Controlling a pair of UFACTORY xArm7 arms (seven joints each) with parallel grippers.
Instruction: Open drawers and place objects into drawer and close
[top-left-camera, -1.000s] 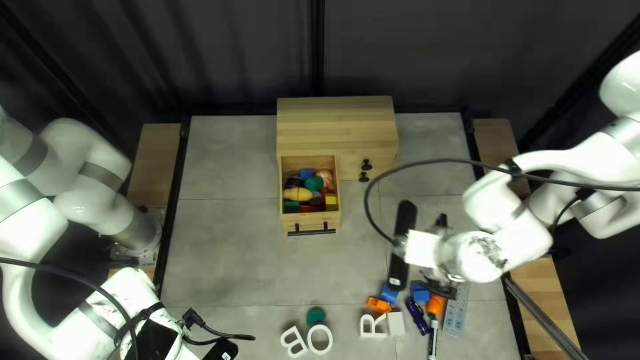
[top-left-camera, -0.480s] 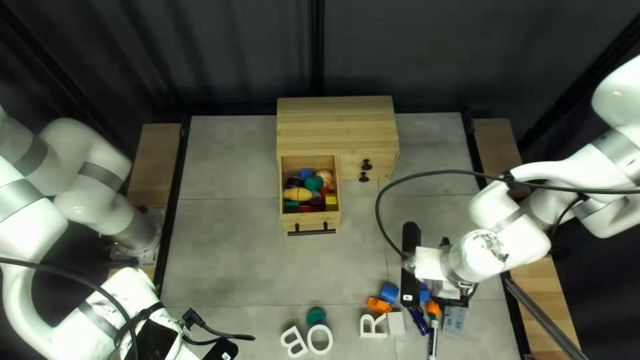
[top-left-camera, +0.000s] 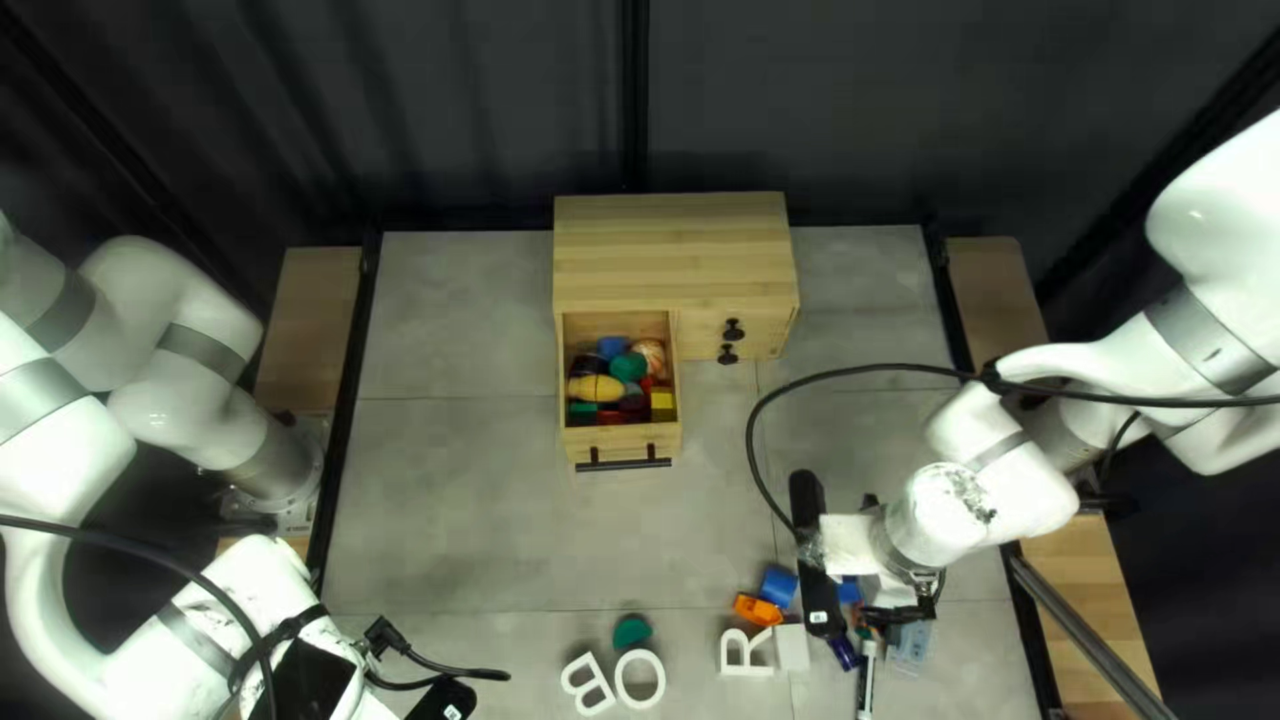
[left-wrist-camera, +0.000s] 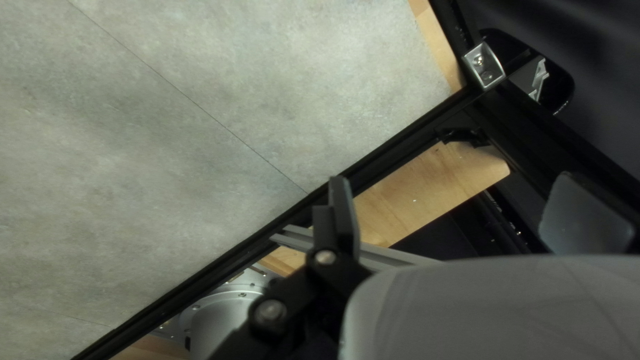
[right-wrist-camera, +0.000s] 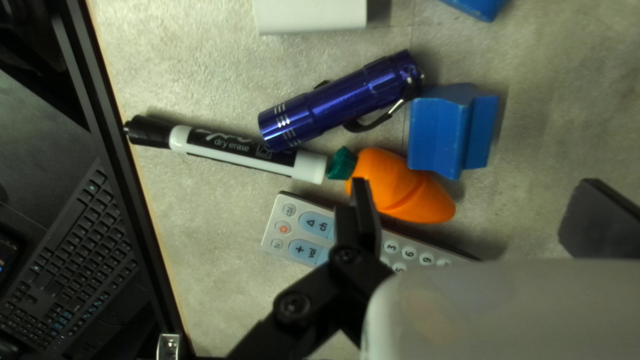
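Orange toy carrot (right-wrist-camera: pixel 423 197), green top, one; lying ahead of right gripper (right-wrist-camera: pixel 477 200), aslant to the line between spread fingers; nothing pinched. Probable next pick.

Grey-white remote control (right-wrist-camera: pixel 293 230), one; partly under the nearer finger, just beside the carrot.

Blue notched block (right-wrist-camera: pixel 437 133), one; hard by the carrot's other side. Purple torch (right-wrist-camera: pixel 337 100) and white marker (right-wrist-camera: pixel 233 153), one each; close by.

Wooden drawer (top-left-camera: pixel 623 440), pulled out of cabinet (top-left-camera: pixel 674 254); well filled with small toys, black handle at front.

Left gripper (left-wrist-camera: pixel 453 193), one; fingers apart and empty, over the table's edge.

Handling notes, by judgement: centre the carrot between the right fingers before descent; turn the wrist to squeeze across the narrow body, not along the length. Keep fingertips off the remote and out from under the block. Close gently, given a rounded, probably slippery surface. Lift straight, clear of the drawer's front. Lay low among the contents, for fear of jamming on closing.
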